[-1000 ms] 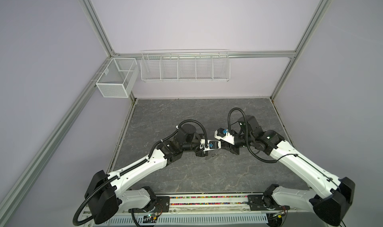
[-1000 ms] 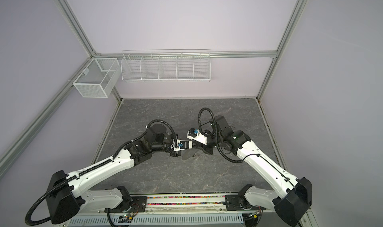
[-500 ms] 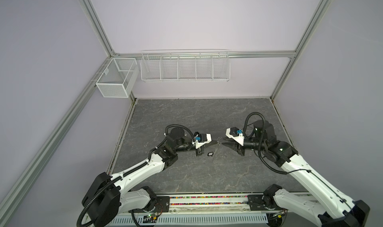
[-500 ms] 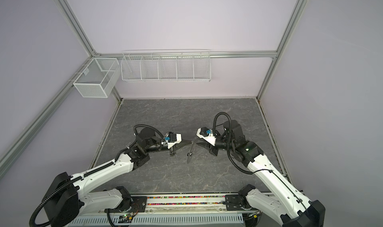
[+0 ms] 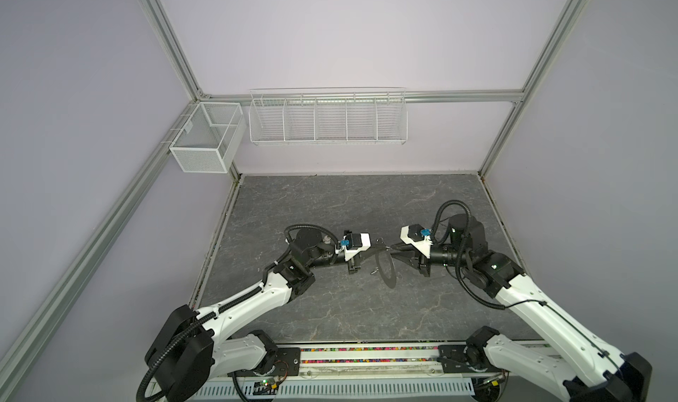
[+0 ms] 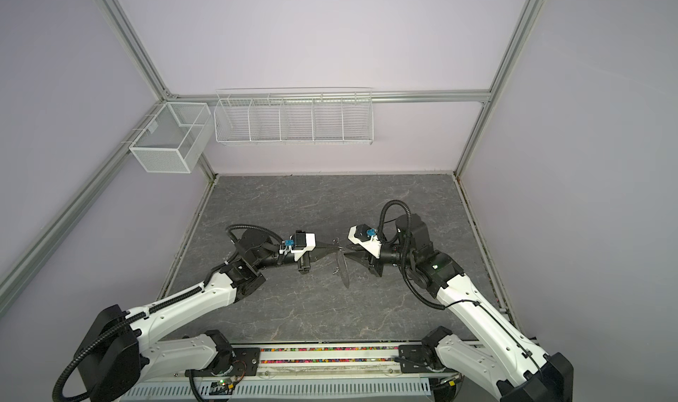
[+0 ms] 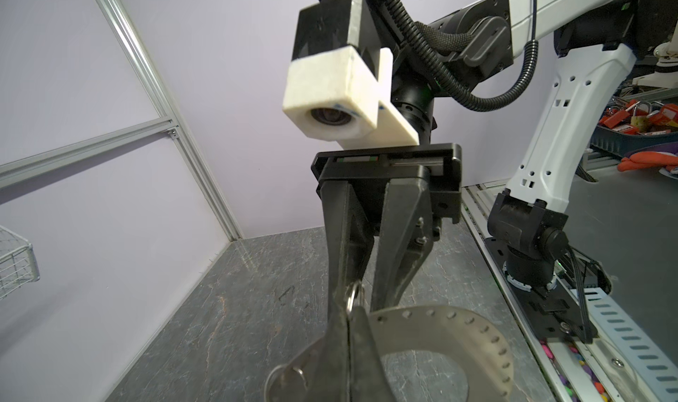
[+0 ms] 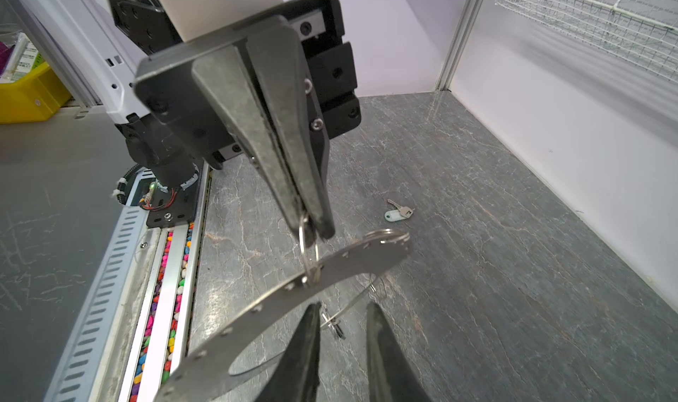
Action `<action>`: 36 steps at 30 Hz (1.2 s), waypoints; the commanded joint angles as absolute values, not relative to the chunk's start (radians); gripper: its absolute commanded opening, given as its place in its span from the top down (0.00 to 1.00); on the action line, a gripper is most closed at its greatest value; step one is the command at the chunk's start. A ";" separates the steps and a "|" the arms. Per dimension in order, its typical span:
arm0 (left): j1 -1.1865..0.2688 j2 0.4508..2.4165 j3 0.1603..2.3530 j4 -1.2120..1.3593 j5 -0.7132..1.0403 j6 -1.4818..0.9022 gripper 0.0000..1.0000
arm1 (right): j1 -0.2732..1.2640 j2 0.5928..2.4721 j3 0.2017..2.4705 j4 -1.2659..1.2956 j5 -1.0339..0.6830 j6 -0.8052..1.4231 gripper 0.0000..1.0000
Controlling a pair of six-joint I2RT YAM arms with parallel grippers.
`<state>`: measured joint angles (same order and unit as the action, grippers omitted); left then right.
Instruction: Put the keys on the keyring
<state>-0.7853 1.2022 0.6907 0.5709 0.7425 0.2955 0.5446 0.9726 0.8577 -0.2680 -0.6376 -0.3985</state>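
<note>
The keyring (image 8: 352, 262) is a flat grey metal ring with small holes round its rim. It hangs on edge above the table, seen in both top views (image 5: 390, 281) and in the left wrist view (image 7: 477, 330). My left gripper (image 8: 312, 228) (image 7: 347, 316) (image 5: 379, 244) is shut on a small wire ring (image 8: 306, 242) threaded through one rim hole. My right gripper (image 8: 343, 308) (image 5: 392, 249) stands open just under the keyring's rim, nothing between its fingers. A key with a white tag (image 8: 398, 212) lies on the table beyond. A small dark-tagged key (image 8: 335, 327) shows below the keyring; I cannot tell whether it hangs or lies.
A second small split ring (image 8: 389, 235) sits at the keyring's upper edge. A white wire basket (image 5: 328, 119) hangs on the back wall and a mesh box (image 5: 205, 139) on the left rail. A channel of coloured beads (image 5: 367, 360) runs along the front edge.
A second ago both grippers were bunched together at the middle. They have drawn apart, the right one going right, and the keyring now hangs in the gap from the left gripper.
</note>
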 commanded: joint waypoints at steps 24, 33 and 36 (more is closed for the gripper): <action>-0.782 1.222 0.699 0.604 0.733 0.308 1.00 | 0.541 0.966 0.848 -0.189 -0.715 -0.376 0.79; -0.782 1.227 0.709 0.594 0.733 0.319 1.00 | 0.541 0.983 0.860 -0.214 -0.702 -0.395 0.91; -0.782 1.220 0.724 0.523 0.715 0.363 0.94 | 0.541 0.986 0.873 -0.265 -0.687 -0.425 0.93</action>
<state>-0.7853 1.2179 0.6914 0.5587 0.7265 0.3214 0.5446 0.9787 0.8585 -0.2203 -0.6861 -0.3916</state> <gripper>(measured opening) 0.056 0.076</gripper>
